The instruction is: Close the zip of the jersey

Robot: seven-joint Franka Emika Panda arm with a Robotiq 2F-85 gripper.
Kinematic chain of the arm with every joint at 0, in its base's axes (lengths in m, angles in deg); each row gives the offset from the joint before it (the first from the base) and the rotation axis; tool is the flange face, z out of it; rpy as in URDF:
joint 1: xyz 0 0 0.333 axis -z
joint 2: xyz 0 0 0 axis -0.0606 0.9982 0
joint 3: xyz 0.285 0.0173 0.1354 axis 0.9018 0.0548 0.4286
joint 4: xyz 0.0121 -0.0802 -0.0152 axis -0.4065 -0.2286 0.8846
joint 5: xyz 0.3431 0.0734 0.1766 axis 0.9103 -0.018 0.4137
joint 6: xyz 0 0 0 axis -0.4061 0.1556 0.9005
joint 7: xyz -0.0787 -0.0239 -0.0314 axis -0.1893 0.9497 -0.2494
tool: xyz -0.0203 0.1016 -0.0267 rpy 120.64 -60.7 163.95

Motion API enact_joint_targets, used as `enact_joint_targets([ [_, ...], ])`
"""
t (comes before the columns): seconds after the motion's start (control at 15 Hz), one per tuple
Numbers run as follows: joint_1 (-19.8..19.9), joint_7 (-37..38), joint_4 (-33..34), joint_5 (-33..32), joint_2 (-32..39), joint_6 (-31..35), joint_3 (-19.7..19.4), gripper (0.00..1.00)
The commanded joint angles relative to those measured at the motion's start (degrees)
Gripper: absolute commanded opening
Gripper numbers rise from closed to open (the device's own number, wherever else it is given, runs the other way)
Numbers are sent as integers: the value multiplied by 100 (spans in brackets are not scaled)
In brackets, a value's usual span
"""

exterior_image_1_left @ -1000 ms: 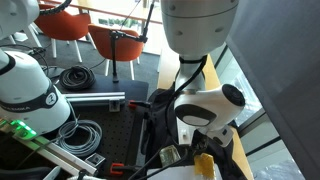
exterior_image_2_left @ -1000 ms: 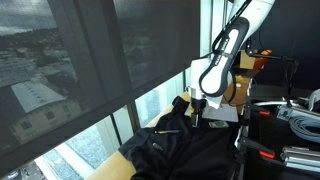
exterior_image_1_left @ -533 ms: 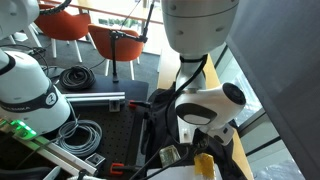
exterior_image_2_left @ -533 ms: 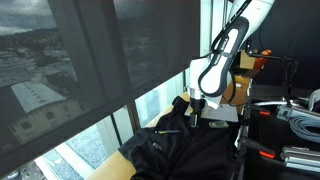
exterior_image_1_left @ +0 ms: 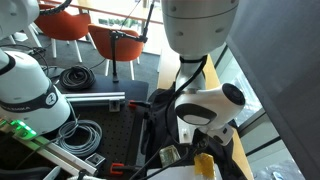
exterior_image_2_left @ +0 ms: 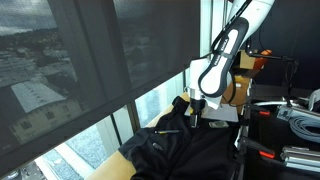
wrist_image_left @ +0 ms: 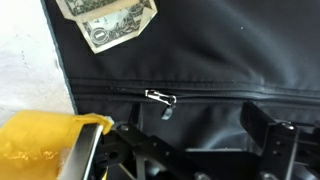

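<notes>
Nearest, wrist view: gripper, jaws spread wide, empty, poised just over the zip, its silver pull untouched. Beyond: jersey, lying spread beneath the arm. Change over the last second: none; closing judged not yet begun.

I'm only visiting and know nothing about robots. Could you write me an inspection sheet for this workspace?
Surface: light wooden desk top, partly covered.
Job's things: black jersey spread out; zip with silver pull right below the claw; whether it is open cannot be told.
Clutter: banknotes lying on the jersey; yellow object by its edge.
Claw: claw open, empty, over the jersey.
Cables: black coil, grey coil.
Surroundings: shaded window; orange chairs.
</notes>
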Motion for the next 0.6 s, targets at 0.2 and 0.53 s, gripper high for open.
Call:
enact_joint_targets([
  [0.2, 109, -13, 60, -53, 112, 135, 62, 100],
  [0.53, 133, -7, 55, -47, 148, 133, 67, 95],
])
